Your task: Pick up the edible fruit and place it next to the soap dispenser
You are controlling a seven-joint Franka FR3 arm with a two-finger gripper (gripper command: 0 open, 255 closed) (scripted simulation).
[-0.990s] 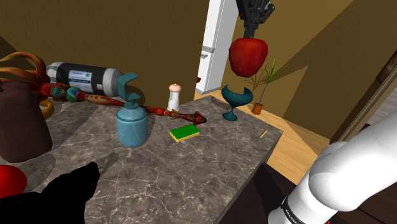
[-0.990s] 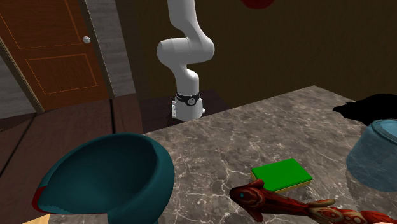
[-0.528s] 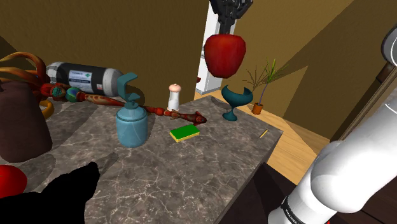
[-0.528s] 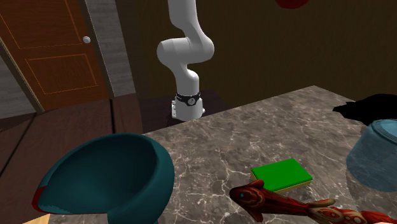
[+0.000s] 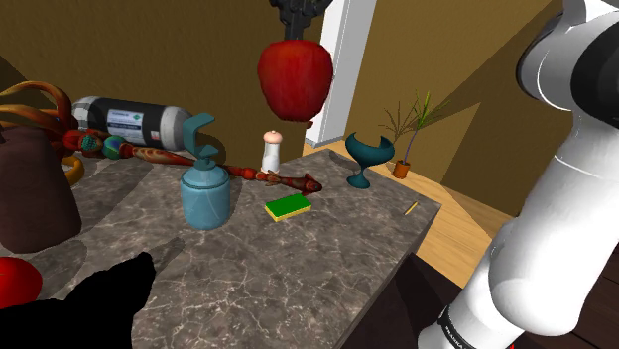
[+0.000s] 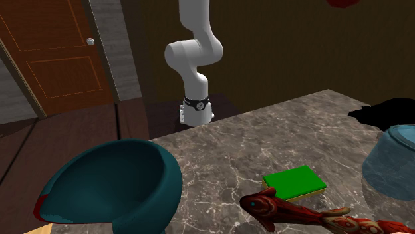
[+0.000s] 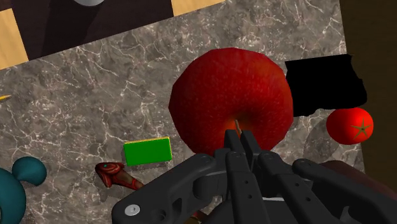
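Since the end effector [image 5: 296, 30], gripping the round red apple [image 5: 295, 79], swung to shoulder view's left, teal soap dispenser [image 5: 205, 190] is near; lowering remains.

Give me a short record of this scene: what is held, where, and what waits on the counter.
held: red apple, in the claw
claw: shut on the apple's top
position: apple hangs high above the counter
target: teal soap dispenser, upright on the counter
nearby: green sponge, teal goblet
placed: not yet
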